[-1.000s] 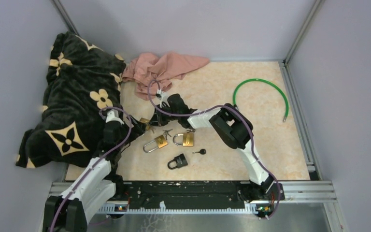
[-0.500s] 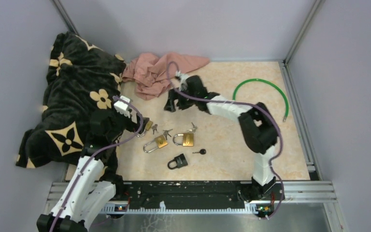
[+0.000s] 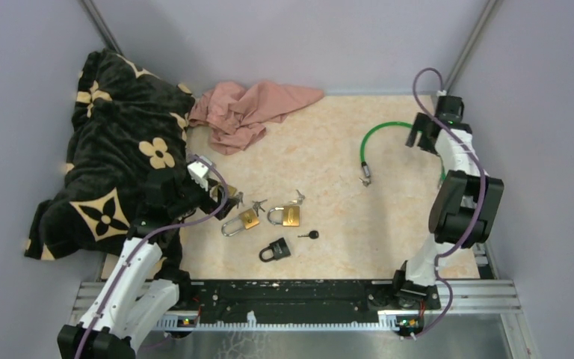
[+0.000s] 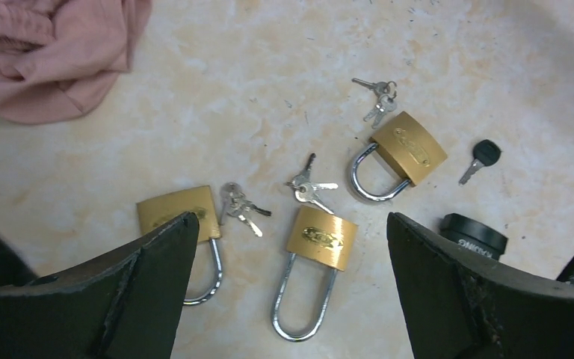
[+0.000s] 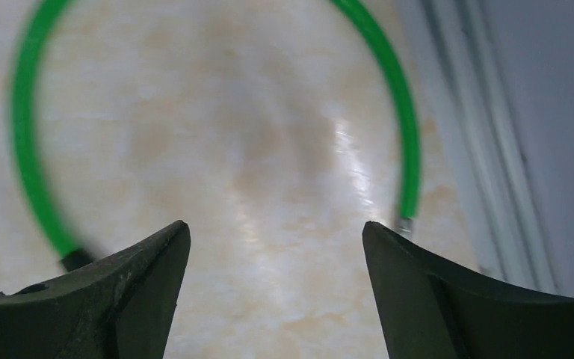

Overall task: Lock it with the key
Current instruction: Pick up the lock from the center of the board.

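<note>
Black padlock [image 3: 275, 249]: It is lying closest to the near edge of the table [image 3: 321, 149], about halfway along it.
Black key [image 3: 310, 235]: It is lying by itself just past the black padlock and a little to the right, not touching it.
Long brass padlock [image 4: 322, 238]: It is lying flat, left of the black key, with its long loop pointing at the left edge.
Second brass padlock [image 4: 409, 148]: It is lying just to the right of the long one, close to it.
Third brass padlock [image 4: 177, 212]: It is lying nearer the left edge, partly hiding under one finger of the left gripper.
Small silver keys [image 4: 311, 185]: One bunch is lying at the top of each brass padlock, touching it or just beside it.
Left gripper [image 4: 291, 218]: It is hanging over the brass padlocks with its jaws spread wide and holding nothing.
Dark flower blanket [image 3: 112, 157]: It is spilling over the left edge of the table.
Pink cloth [image 3: 250, 112]: It is lying crumpled at the far edge, next to the blanket.
Green cable [image 3: 389, 126]: It is curving in a loop near the far right corner.
Right gripper [image 5: 275, 224]: It is hanging over the green cable at the far right corner, well apart from the padlocks, with its jaws wide apart and nothing between them.
</note>
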